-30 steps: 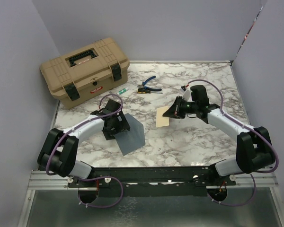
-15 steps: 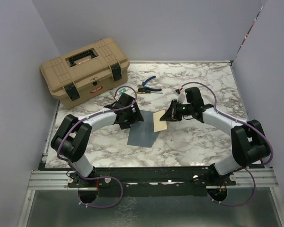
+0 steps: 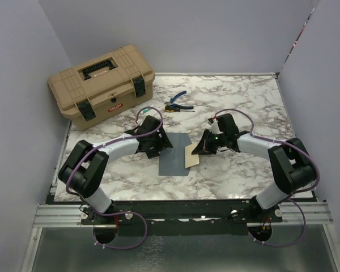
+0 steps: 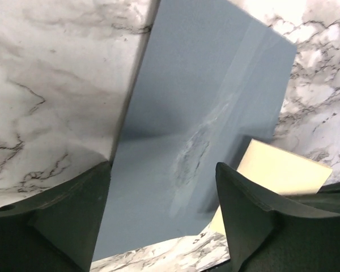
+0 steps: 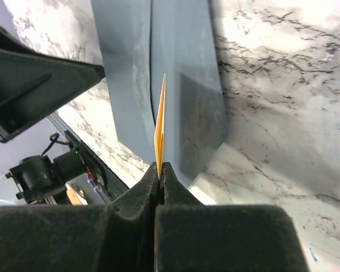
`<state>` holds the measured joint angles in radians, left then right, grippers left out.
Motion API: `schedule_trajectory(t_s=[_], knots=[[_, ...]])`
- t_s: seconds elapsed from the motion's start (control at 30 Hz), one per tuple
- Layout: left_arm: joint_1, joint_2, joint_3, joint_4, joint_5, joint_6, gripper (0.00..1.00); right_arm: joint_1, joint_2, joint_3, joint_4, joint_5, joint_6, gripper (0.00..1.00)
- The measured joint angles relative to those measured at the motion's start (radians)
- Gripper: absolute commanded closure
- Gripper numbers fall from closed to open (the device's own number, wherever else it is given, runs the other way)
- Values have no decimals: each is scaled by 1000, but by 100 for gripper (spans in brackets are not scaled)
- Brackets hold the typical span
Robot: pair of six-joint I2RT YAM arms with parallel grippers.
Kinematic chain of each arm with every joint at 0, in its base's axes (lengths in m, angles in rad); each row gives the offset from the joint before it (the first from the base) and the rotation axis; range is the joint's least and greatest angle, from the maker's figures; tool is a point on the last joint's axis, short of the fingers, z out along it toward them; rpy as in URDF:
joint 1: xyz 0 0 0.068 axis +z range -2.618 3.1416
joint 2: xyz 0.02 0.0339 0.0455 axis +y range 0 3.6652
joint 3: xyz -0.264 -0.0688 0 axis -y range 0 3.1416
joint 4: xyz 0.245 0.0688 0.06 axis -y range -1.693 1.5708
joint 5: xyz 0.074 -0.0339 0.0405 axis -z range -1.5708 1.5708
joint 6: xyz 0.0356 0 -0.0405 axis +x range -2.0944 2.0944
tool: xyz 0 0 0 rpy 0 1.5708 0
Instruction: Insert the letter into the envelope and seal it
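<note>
Now, my right tool (image 3: pixel 196 152) is clamped on the letter (image 3: pixel 190 157) at the right edge of the envelope (image 3: pixel 174 162). My left tool (image 3: pixel 161 147) gapes over its left edge.

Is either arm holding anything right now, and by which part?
The right tool pinches the letter by one edge; the left tool stands open over the envelope, gripping nothing.

- Reaches low and inward with white-and-black left arm (image 3: pixel 116 148), black two-finger left gripper (image 4: pixel 161 181) spread wide.
- Mirrors with right arm (image 3: pixel 255 144), right gripper (image 5: pixel 159 168) pinched on thin cream-tan paper letter (image 5: pixel 160 124).
</note>
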<state>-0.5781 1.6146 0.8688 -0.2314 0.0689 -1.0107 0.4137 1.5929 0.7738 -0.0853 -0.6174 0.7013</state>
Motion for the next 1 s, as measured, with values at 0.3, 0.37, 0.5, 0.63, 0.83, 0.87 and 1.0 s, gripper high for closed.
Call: schedule_trajectory(t_s=[0.3, 0.37, 0.5, 0.63, 0.83, 0.87, 1.0], knots=[[0, -8, -16, -6, 24, 9, 29, 14, 107, 15, 42, 12, 12, 100], [0, -6, -14, -8, 26, 13, 29, 18, 130, 35, 41, 12, 3, 100], [0, 2, -2, -19, 32, 27, 29, 19, 156, 71, 40, 15, -41, 100], [0, 9, 8, -29, 37, 41, 29, 19, 168, 93, 39, 29, -76, 100], [0, 10, 8, -28, 44, 55, 29, 35, 204, 122, 39, 36, -80, 100], [0, 10, 8, -28, 45, 56, 27, 42, 210, 129, 39, 37, -79, 100], [0, 10, 8, -24, 51, 61, 23, 67, 236, 155, 44, 32, -72, 100]])
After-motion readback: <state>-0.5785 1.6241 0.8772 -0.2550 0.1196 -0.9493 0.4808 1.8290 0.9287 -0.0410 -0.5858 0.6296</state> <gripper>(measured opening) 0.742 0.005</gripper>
